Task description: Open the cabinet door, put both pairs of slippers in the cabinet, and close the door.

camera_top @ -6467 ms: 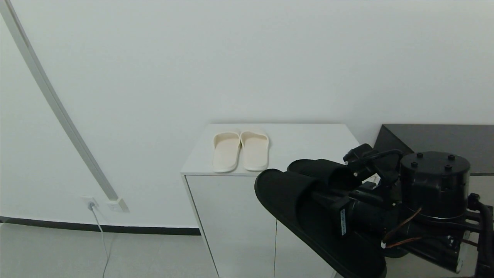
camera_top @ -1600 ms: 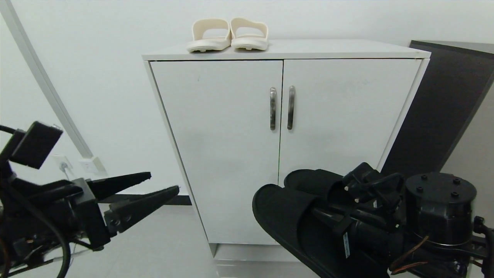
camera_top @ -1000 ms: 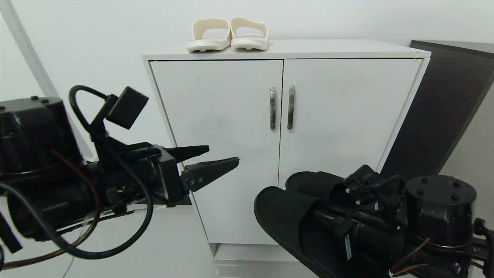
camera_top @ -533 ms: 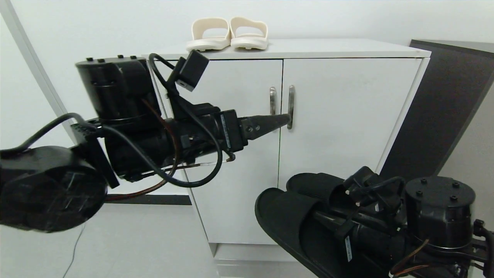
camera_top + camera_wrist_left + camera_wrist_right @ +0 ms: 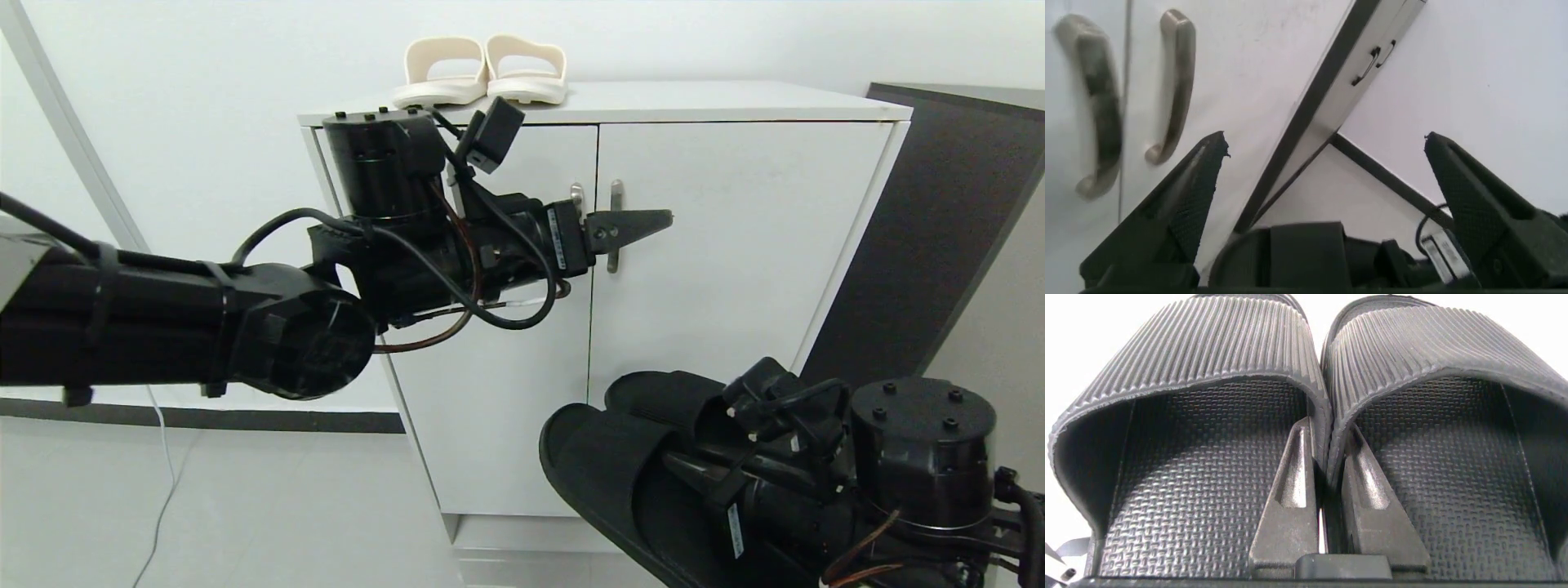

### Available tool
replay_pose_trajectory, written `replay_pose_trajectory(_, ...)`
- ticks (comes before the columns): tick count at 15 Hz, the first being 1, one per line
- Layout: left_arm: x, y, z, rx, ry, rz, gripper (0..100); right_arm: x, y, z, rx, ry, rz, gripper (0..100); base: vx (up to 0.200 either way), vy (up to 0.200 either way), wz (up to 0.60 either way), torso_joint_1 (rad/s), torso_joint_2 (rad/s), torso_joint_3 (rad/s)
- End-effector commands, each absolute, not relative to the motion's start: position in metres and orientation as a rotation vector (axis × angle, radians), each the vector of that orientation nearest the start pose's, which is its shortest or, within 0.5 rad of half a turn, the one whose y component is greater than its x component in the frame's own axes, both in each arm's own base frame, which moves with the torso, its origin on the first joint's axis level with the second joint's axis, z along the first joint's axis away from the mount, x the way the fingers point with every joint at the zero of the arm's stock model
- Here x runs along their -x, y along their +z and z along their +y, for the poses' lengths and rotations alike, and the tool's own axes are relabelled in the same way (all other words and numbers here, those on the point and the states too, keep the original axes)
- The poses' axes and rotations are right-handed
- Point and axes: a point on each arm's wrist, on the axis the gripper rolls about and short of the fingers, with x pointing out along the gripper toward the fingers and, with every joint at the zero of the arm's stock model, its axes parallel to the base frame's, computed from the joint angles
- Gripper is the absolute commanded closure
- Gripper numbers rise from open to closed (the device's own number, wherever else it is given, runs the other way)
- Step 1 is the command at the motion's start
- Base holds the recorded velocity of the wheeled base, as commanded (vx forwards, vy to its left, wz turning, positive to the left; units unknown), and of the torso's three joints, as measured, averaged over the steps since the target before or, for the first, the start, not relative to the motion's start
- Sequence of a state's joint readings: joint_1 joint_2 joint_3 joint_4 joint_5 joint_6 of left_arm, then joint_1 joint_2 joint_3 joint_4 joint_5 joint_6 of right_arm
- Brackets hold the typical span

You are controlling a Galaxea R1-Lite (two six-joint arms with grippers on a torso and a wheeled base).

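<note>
- The left arm enters the head view from 9 o'clock and lies nearly level, its forearm stretched towards 3 o'clock across the front of the white cabinet [image 5: 718, 343], the wrist raised to handle height.
- The left gripper [image 5: 653, 219] is released: the left wrist view shows its two fingers [image 5: 1167, 220] spread wide with nothing between them.
- In the head view, one finger crosses in front of the right door's handle [image 5: 615, 255] about halfway up, with its tip pointing to 3 o'clock past the handle.
- The left door's handle [image 5: 577, 193] shows just above the wrist, mostly hidden. In the left wrist view both handles sit just outside one finger, not in the gap.
- Both cabinet doors are shut, their edges meeting at the centre seam.
- The right arm is low at 5 o'clock, with its wrist angled up towards 10 o'clock.
- The right gripper [image 5: 1327, 437] is clenched on the black slippers [image 5: 620, 457]. One finger sits inside each slipper and pinches the two inner walls together.
- The black slippers hang in the air in front of the lower right door, toes towards the cabinet.
- The cream slippers [image 5: 482, 77] rest side by side on the cabinet top at 12 o'clock, near its left end.
- A dark cabinet [image 5: 939, 229] stands at 3 o'clock, and a cable [image 5: 163, 498] trails on the floor at 8 o'clock.
</note>
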State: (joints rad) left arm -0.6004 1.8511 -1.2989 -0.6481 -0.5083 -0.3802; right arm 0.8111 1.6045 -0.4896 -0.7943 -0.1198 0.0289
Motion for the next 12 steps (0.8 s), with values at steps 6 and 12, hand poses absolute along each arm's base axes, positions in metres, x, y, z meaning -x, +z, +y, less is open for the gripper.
replay_pose_trajectory(6,-0.318,0.272,-0.231,0.355,-1.030,0.117,0,-0.176,0.143,0.181,0.120,0.681,0.305,100,0.000,0.000,0.00,0.000,0.00,0.000)
replay_pose_trajectory(12,-0.334,0.272,-0.241,0.355,-0.990,0.127,0,-0.175,0.143,0.181,0.121,0.681,0.306,100,0.000,0.000,0.00,0.000,0.00,0.000)
